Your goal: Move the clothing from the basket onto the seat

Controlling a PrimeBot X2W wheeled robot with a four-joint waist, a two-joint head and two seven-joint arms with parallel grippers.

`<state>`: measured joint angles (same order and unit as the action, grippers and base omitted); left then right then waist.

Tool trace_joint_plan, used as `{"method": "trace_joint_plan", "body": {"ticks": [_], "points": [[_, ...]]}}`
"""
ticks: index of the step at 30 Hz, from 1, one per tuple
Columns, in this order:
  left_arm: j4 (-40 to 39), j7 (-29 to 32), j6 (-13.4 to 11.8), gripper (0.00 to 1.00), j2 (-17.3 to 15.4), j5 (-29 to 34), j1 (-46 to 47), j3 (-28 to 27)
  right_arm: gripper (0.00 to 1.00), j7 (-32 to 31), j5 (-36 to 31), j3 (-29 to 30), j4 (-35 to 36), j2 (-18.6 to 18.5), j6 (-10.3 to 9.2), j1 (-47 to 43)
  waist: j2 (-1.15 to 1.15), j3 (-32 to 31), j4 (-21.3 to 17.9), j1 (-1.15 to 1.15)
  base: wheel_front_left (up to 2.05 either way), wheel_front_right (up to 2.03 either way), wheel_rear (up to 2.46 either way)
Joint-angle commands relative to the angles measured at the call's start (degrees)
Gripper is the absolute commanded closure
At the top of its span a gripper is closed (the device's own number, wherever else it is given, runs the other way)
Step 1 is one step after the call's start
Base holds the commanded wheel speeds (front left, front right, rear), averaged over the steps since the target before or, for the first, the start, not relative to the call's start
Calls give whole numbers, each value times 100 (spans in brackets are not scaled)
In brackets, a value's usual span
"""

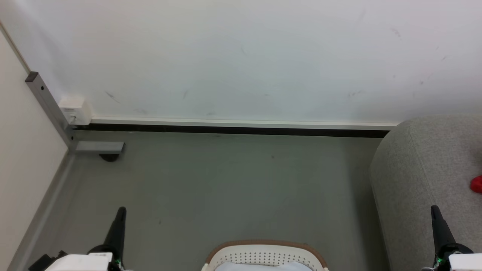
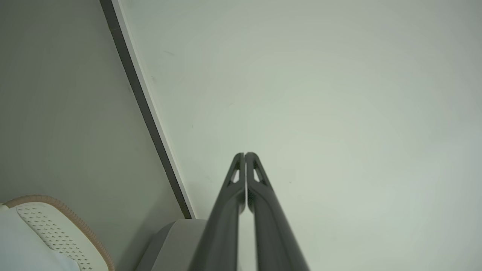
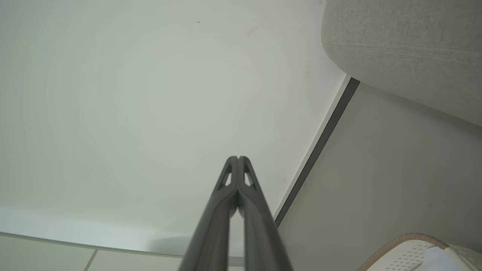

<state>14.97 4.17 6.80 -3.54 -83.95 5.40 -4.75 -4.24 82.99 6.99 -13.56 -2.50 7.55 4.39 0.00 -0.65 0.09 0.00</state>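
The cream basket (image 1: 263,254) with its tan rim pokes up at the bottom middle of the head view, a plain white cloth (image 1: 263,266) inside it. A small patch of the red clothing (image 1: 476,184) lies on the grey seat (image 1: 421,177) at the right edge. My left gripper (image 1: 121,210) points up at the lower left, shut and empty. My right gripper (image 1: 435,209) stands at the lower right, in front of the seat, also shut and empty. The left wrist view has the shut fingertips (image 2: 245,155) against the wall, with the basket (image 2: 56,229) at lower left. The right wrist view shows the shut tips (image 3: 238,158), the seat (image 3: 406,45) and the basket (image 3: 414,250).
A white wall with a dark baseboard (image 1: 233,130) runs across the back. A grey metal post (image 1: 49,107) with a white box (image 1: 75,110) stands in the left corner beside a beige panel (image 1: 19,169). Grey floor (image 1: 226,184) spreads between the basket and the wall.
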Motion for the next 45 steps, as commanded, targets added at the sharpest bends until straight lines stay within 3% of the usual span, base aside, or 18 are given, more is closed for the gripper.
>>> {"method": "trace_joint_plan", "body": {"ticks": [1,21,45], "points": [[-37,49,37,100,9,-154,71,-39,100,-45,170,-11,-9,-58,-10,74,0,7,-1,0,0,0,0],[-105,263,89,100,69,-899,110,-203,100,-254,981,-47,-59,-60,-12,233,0,82,-9,0,0,0,0],[-103,259,84,100,66,-879,106,-195,100,-251,948,-45,-58,-58,-12,229,0,82,-9,0,0,0,0]]}}
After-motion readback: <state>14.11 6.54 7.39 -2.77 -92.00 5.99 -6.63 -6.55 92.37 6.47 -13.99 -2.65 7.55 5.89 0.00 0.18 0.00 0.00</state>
